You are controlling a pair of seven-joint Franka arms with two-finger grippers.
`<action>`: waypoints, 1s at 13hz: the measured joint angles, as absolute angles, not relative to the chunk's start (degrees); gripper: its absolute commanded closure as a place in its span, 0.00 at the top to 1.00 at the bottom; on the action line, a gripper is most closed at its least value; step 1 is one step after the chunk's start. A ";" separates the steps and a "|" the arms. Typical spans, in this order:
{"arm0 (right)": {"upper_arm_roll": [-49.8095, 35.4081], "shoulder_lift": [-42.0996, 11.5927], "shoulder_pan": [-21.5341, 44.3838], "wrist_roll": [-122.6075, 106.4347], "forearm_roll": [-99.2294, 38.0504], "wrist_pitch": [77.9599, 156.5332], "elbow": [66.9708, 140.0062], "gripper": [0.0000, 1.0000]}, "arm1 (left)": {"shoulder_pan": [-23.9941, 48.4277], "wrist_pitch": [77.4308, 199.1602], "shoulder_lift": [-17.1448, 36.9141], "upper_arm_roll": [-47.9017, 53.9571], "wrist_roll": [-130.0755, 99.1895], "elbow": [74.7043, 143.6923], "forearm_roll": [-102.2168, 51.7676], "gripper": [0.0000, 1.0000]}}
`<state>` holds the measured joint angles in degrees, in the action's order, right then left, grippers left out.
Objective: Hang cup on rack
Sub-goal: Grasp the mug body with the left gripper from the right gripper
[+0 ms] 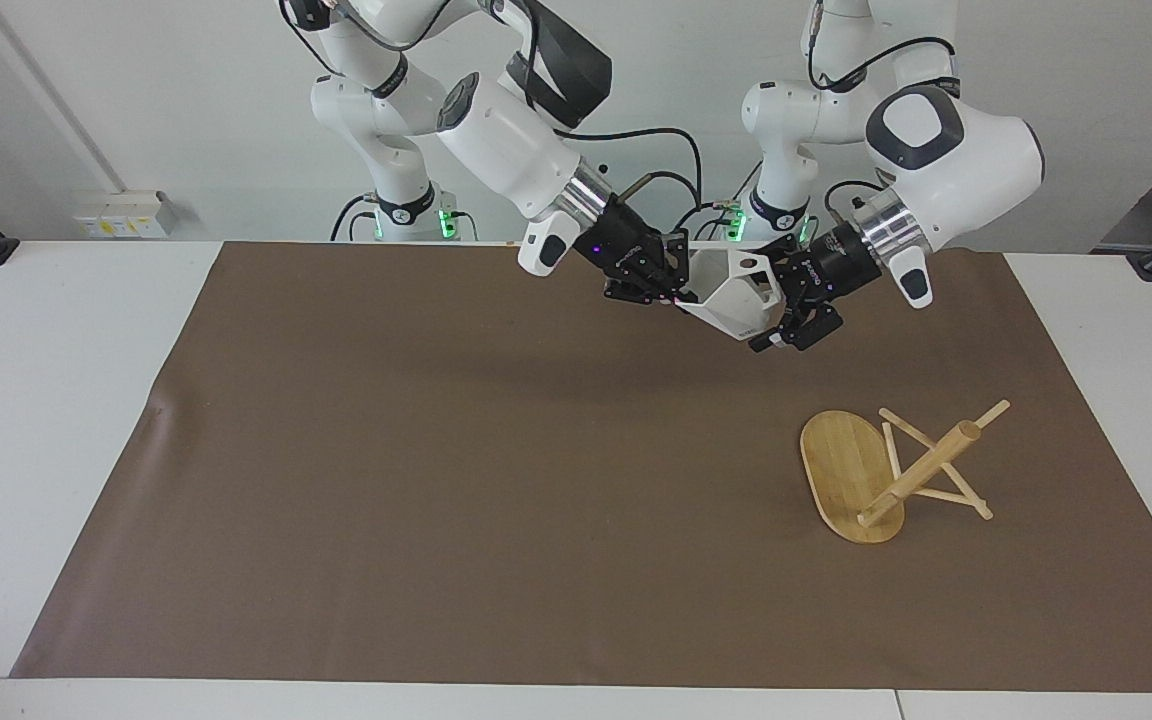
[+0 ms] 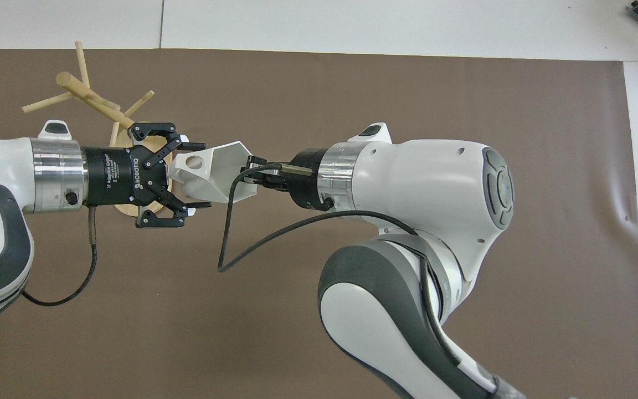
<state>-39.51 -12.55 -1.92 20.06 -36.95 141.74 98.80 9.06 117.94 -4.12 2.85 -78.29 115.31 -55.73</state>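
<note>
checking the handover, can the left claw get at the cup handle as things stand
Probably yes. The cup hangs in the air, gripped at its rim end by the right claw, so its handle end faces the left claw, whose fingers already straddle it with nothing between.

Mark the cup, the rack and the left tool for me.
cup (image 2: 225, 166): overhead view, on its white faceted side wall.
rack (image 1: 841, 470): facing view, on its flat oval base.
left tool (image 2: 196, 176): overhead view, midway between its fingertips, at the cup's handle.
</note>
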 measured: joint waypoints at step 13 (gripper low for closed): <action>-39.57 -12.67 -1.85 20.07 -36.67 142.15 98.41 0.38 | 8.55 117.39 -3.93 2.25 -74.99 115.37 -55.70 0.00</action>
